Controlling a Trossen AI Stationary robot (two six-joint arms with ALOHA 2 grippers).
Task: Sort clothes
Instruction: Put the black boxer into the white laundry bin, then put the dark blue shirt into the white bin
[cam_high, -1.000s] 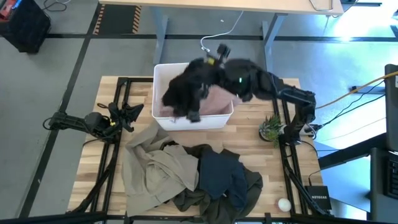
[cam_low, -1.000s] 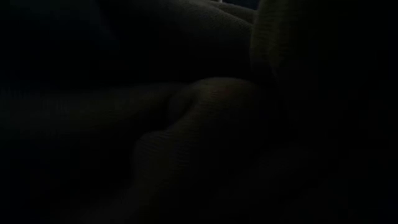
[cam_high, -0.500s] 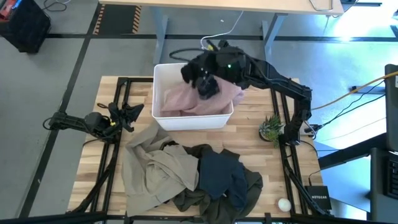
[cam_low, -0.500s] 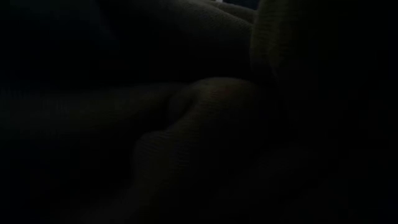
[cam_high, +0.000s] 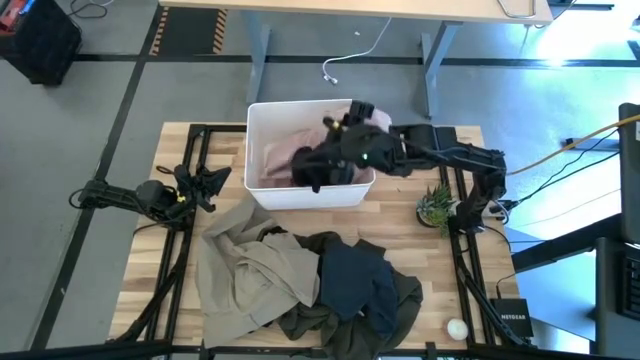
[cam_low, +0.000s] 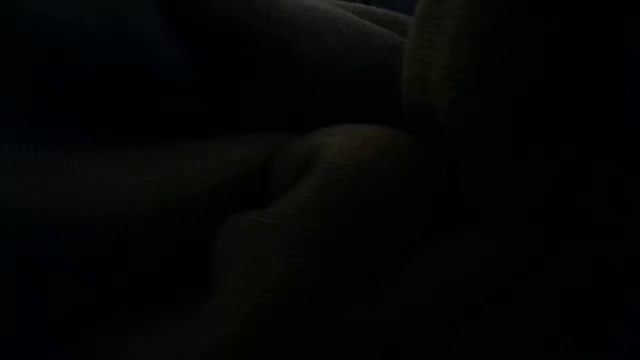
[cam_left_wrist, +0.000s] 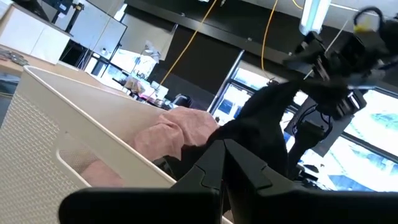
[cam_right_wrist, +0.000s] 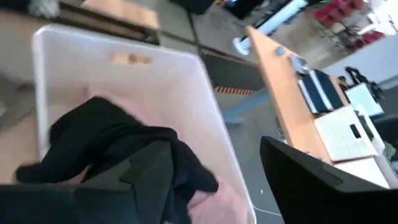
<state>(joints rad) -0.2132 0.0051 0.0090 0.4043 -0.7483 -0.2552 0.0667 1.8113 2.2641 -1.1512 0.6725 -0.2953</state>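
five garments (cam_high: 258, 272), one bin (cam_high: 262, 124)

The bin (cam_high: 262, 190) sits at the table's far side, holding two garments (cam_high: 320, 165). Near it, the other clothes (cam_high: 300, 275) lie heaped. My plant (cam_high: 436, 205) stands right.

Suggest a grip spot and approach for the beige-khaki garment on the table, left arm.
Pinch the raised fold along the beige-khaki garment's bare left half, coming straight down. Its right edge probably runs under the dark garments, so a grab there could drag them along. Left gripper waits high, beyond the garment's far left corner.
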